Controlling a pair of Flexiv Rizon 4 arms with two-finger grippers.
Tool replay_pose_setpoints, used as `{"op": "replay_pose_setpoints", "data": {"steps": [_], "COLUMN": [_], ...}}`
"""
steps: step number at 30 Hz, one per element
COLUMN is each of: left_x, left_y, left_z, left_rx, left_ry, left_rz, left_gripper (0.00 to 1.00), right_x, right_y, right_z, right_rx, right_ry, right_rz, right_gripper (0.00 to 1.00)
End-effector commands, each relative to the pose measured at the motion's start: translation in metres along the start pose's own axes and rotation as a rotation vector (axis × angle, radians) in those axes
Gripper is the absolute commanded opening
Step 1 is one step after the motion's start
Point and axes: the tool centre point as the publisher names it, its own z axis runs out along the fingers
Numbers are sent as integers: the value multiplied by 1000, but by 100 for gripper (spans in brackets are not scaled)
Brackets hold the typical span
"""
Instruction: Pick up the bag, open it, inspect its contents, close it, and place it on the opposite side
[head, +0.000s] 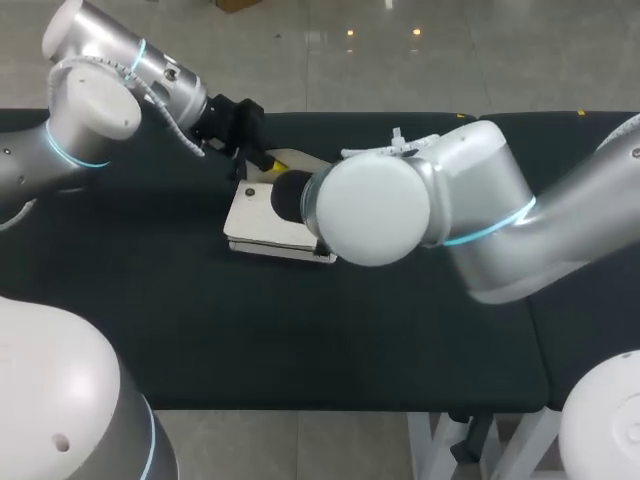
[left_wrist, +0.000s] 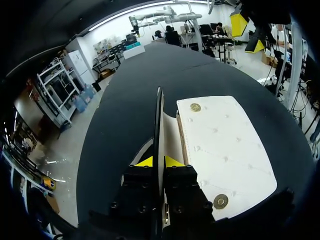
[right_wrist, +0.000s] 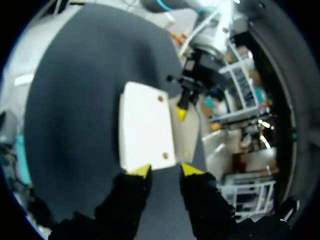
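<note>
A cream bag (head: 252, 215) with two brass snaps lies on the black table (head: 300, 340) near its middle. Its flap (left_wrist: 159, 125) is lifted and stands edge-on, and my left gripper (left_wrist: 159, 161) is shut on it. From the right wrist view the bag (right_wrist: 145, 127) lies just ahead of my right gripper (right_wrist: 165, 171), whose fingers stand apart over the bag's near edge with nothing between them. The left gripper (right_wrist: 182, 107) shows there too, holding the flap (right_wrist: 186, 132) on the bag's right side. In the head view my right arm's wrist (head: 375, 210) hides the bag's right part.
The black table stretches wide to the left and front of the bag. A seam (head: 505, 200) splits it from a second black section at the right. My left arm (head: 100, 90) comes in over the back left corner.
</note>
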Motion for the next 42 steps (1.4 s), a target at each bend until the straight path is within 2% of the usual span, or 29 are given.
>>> {"op": "replay_pose_setpoints", "data": {"steps": [1,4,7,21,22,24,26,31,36,42], "left_x": [3,-1,-1,-1,-1,-7,-15,-25,-25,-19], "left_y": [-19,-29,-29,-29,-29,-35,-44,-60,-69,-75], "left_z": [-20,-29,-29,-29,-29,-35,-44,-60,-65,-67], "left_rx": [-32,-21,-21,-21,-21,-15,-8,-6,-4,18], "left_ry": [-9,-6,-6,-6,-6,-14,-22,-32,-16,-7], "left_rz": [-1,-14,-14,-14,-14,-3,4,-9,-20,-28], "left_gripper": [0,0,0,0,0,0,0,0,0,0], "right_x": [-11,-17,-26,-26,-35,-48,-56,-67,-71,-72], "right_y": [9,11,8,8,9,8,10,15,17,19], "right_z": [-6,-9,-9,-9,-6,-6,-5,-4,2,19], "right_rx": [22,12,4,4,18,-10,11,-8,-30,-37], "right_ry": [39,70,105,105,103,118,112,112,101,103], "right_rz": [1,11,26,26,22,42,32,-10,-44,-77], "right_gripper": [0,0,0,0,0,0,0,0,0,0]}}
